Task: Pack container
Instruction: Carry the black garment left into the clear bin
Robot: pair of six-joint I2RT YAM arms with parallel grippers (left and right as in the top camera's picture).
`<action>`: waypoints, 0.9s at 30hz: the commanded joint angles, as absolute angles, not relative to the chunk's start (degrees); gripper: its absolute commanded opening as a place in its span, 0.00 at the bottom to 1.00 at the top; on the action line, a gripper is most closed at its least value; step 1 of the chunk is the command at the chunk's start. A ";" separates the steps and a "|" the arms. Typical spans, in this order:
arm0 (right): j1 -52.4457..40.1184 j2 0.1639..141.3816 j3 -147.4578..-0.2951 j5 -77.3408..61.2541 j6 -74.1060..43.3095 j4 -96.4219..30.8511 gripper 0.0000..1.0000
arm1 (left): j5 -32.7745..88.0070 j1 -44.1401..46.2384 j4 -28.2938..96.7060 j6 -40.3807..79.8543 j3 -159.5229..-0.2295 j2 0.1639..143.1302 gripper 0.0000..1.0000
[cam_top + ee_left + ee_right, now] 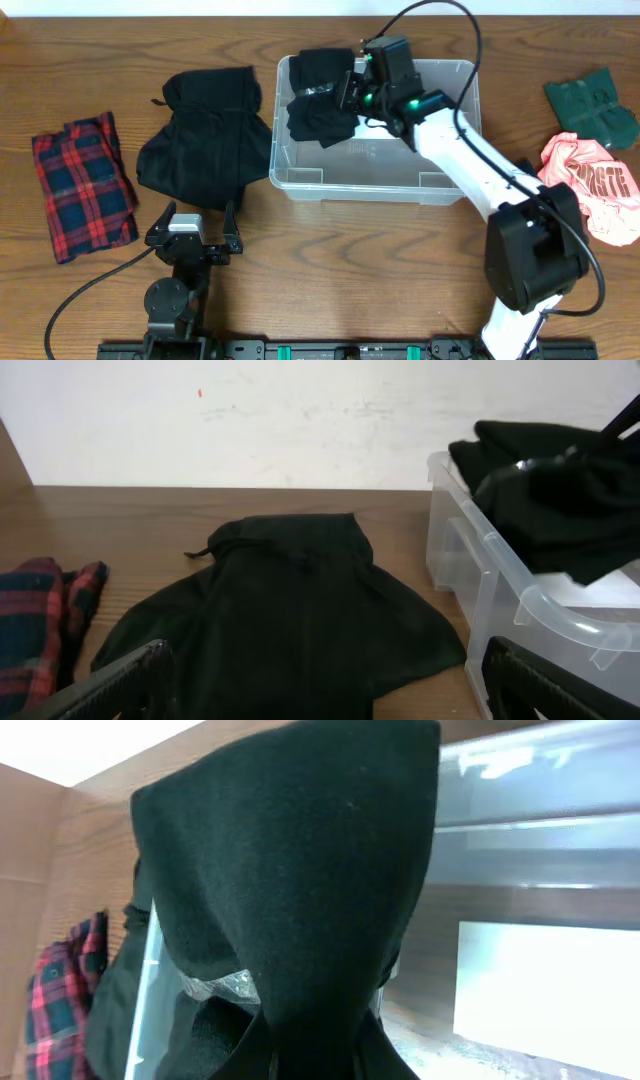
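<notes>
Container (pixel 440 185) sits on the bench (pixel 350 260), toward its far edge. Right claw (pixel 350 92) grips a black garment (pixel 318 115) over the container's left end. Left claw (pixel 196 218) rests spread wide near the front.

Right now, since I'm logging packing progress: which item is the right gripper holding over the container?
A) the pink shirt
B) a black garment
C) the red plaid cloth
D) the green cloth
B: the right gripper is shut on a black garment over the container, while the red plaid cloth, pink shirt and green cloth lie on the table outside it.
</notes>
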State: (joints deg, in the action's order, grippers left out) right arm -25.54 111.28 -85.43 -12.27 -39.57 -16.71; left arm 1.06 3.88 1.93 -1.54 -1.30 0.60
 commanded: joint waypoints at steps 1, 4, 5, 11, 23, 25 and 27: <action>-27.16 112.97 -86.04 -7.40 -41.80 -15.75 0.01 | -0.51 4.10 4.05 -1.91 -0.23 0.23 0.98; -28.29 114.69 -86.04 -3.66 -41.78 -15.55 0.01 | -0.51 4.10 4.05 -1.91 -0.23 0.23 0.98; -28.62 115.46 -86.04 -2.33 -41.78 -15.55 0.01 | -0.51 4.10 4.05 -1.91 -0.23 0.23 0.98; -29.12 117.73 -86.02 -1.28 -41.78 -15.16 0.01 | -0.51 4.10 4.05 -1.91 -0.23 0.23 0.98; -29.32 118.89 -86.02 -1.32 -41.69 -15.22 0.10 | -0.51 4.10 4.05 -1.91 -0.23 0.23 0.98; -29.34 118.89 -86.02 -1.32 -41.69 -15.20 0.13 | -0.51 4.10 4.05 -1.91 -0.23 0.23 0.98; -29.34 118.89 -86.02 -1.34 -41.74 -15.16 0.16 | -0.51 4.10 4.05 -1.91 -0.23 0.23 0.98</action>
